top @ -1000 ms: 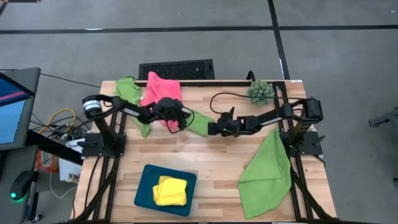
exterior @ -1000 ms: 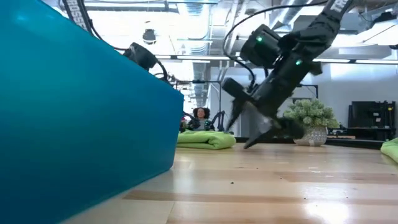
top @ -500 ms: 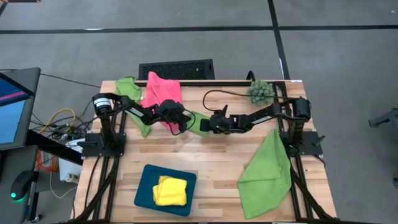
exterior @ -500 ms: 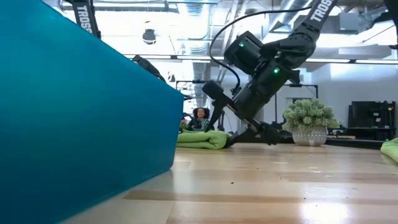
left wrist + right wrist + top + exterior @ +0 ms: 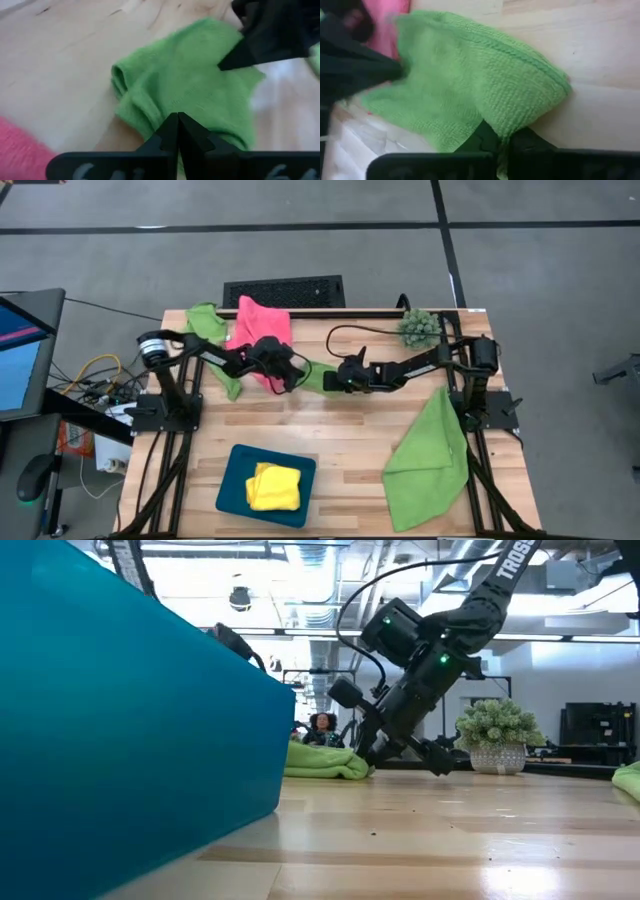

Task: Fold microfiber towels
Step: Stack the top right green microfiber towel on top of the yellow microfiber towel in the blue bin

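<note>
Step in hand: green towel at desk centre gripped at opposite edges, left gripper closed on one, right gripper closed on the other. Next: lift together, spread flat before folding

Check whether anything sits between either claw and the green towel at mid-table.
Nothing visible does. The right claw is shut on one end of the green towel, and the left claw is shut on its other end, next to the pink towel.
</note>
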Robot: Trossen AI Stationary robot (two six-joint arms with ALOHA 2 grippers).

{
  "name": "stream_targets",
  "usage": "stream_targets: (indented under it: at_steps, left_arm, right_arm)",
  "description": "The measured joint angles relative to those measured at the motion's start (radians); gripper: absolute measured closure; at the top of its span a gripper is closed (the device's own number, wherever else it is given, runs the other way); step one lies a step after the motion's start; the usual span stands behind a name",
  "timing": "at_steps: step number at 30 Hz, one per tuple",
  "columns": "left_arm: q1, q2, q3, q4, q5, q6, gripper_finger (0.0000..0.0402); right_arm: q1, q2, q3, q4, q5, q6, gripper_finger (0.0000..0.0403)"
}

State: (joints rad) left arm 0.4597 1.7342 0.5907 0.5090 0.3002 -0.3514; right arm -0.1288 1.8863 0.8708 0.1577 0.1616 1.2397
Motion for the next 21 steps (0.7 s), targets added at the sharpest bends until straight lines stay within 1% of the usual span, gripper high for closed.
stream_targets:
  at_steps: [3, 6, 9, 12, 14, 17, 21]
  left_arm:
    - [0.000, -0.134, 0.001, -0.154, -0.016, 0.016, 0.0401]
    - [-0.018, -0.283, 0.001, -0.313, -0.061, 0.033, 0.0401]
    - [-0.040, -0.436, 0.002, -0.457, -0.137, 0.025, 0.0401]
    - [-0.066, -0.586, 0.002, -0.598, -0.232, 0.002, 0.0401]
    - [-0.081, -0.682, 0.002, -0.685, -0.289, -0.011, 0.0402]
    - [-0.101, -0.813, 0.002, -0.793, -0.353, -0.018, 0.0401]
    - [-0.106, -0.969, 0.002, -0.909, -0.385, -0.011, 0.0401]
  right_arm:
    - [0.022, -0.036, -0.004, -0.015, -0.002, -0.047, 0.0384]
    - [0.050, -0.083, -0.002, -0.009, -0.007, -0.071, 0.0384]
    - [0.084, -0.120, -0.002, 0.001, -0.006, -0.071, 0.0384]
    - [0.133, -0.145, 0.034, 0.007, -0.003, -0.070, 0.0384]
    - [0.172, -0.145, 0.085, 0.009, 0.000, -0.070, 0.0384]
    - [0.234, -0.126, 0.197, -0.005, 0.046, -0.070, 0.0384]
    - [0.297, -0.050, 0.390, -0.088, 0.120, -0.071, 0.0384]
